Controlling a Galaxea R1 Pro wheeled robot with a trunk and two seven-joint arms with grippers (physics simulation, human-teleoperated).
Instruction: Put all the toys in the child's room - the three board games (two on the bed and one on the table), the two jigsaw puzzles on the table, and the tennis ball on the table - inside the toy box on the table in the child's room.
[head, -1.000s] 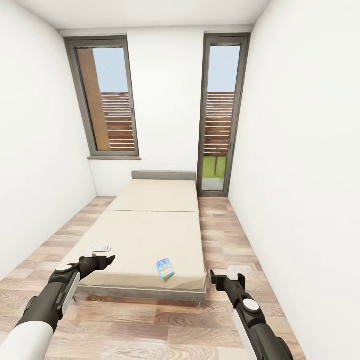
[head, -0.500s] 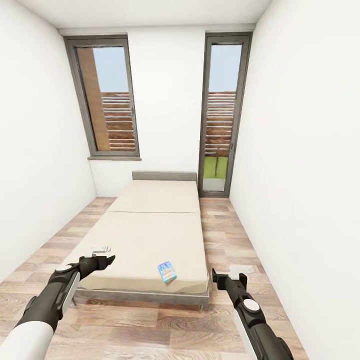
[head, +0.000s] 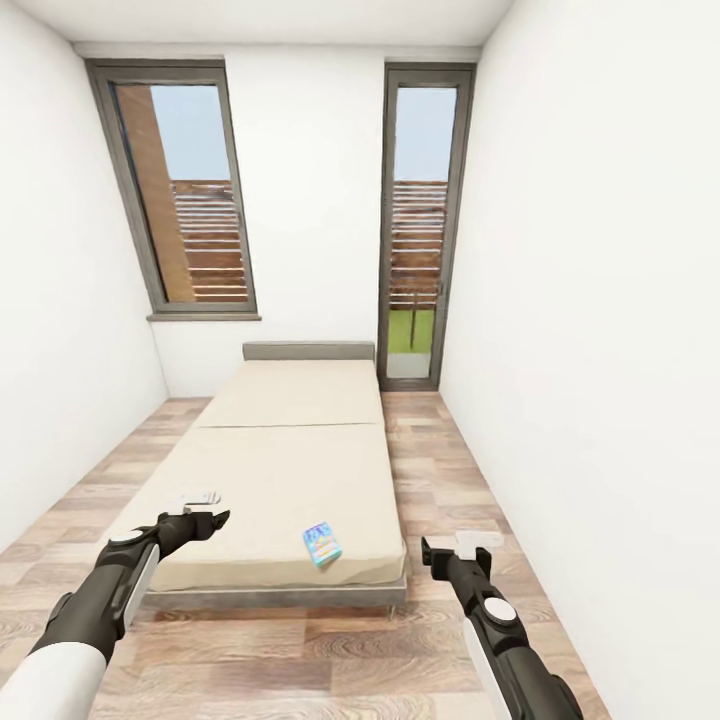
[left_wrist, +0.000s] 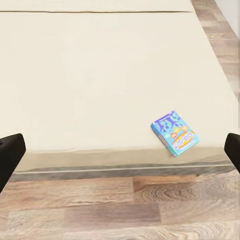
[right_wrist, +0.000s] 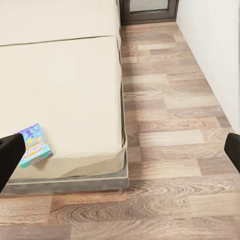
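Head view: whole picture swung since 0.5 s ago, so camera turned, not furniture; 1 small blue board game (head: 321, 545) flat near the foot corner of the bed (head: 290, 440), left gripper (head: 200, 510) over the mattress edge and right gripper (head: 462, 548) over the floor (head: 440, 470), finger spacing here too small to judge. Left wrist view: fingertips (left_wrist: 11, 155) spread wide, nothing between, box printing plainer, so probably still lining up for a pick. Right wrist view: fingers likewise apart, plus bare planks beside the bed.

Matt cream cloth bed (head: 290, 470), wood-plank floor (head: 440, 470), printed cardboard board game (head: 321, 544).
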